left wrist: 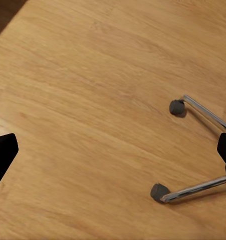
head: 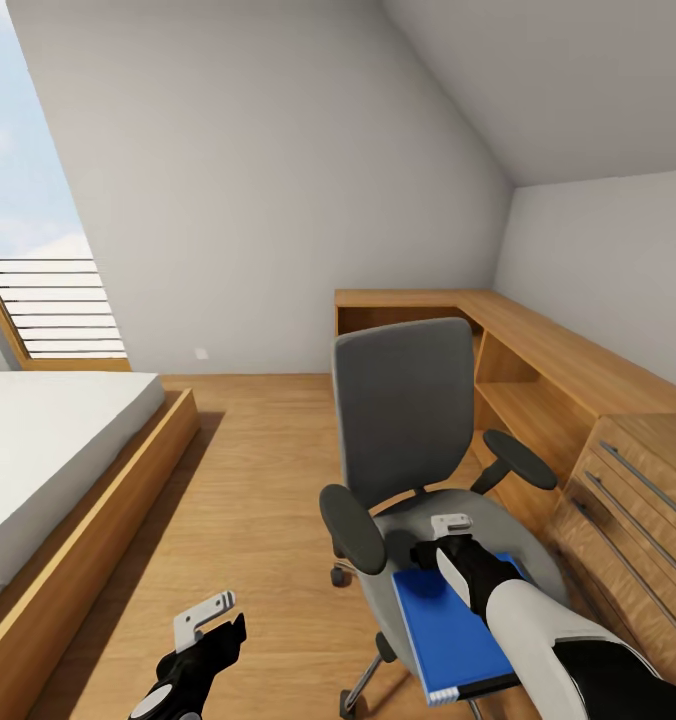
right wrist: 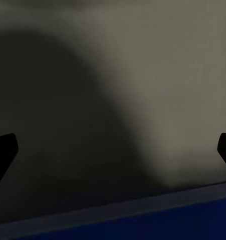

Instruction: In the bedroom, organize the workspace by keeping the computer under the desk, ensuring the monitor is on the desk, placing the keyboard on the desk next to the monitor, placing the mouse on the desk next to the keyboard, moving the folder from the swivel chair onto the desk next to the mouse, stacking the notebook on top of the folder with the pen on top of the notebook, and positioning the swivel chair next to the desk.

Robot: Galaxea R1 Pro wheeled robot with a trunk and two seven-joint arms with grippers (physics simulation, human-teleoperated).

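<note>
Jaws wide on both sides: your right gripper [head: 440, 547] is hovering over the far edge of the folder [head: 448, 630], which is lying on the chair [head: 403, 420] seat at 5 o'clock; your left gripper [head: 210, 618] is hanging above the floor [head: 238, 480] at 7 o'clock.

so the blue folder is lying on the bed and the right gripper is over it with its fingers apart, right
Not quite: the blue folder lies on the seat of the grey swivel chair, not on the bed, as the head view shows. The rest holds: the right gripper is over the folder's far edge, and the right wrist view shows its fingers apart.
</note>
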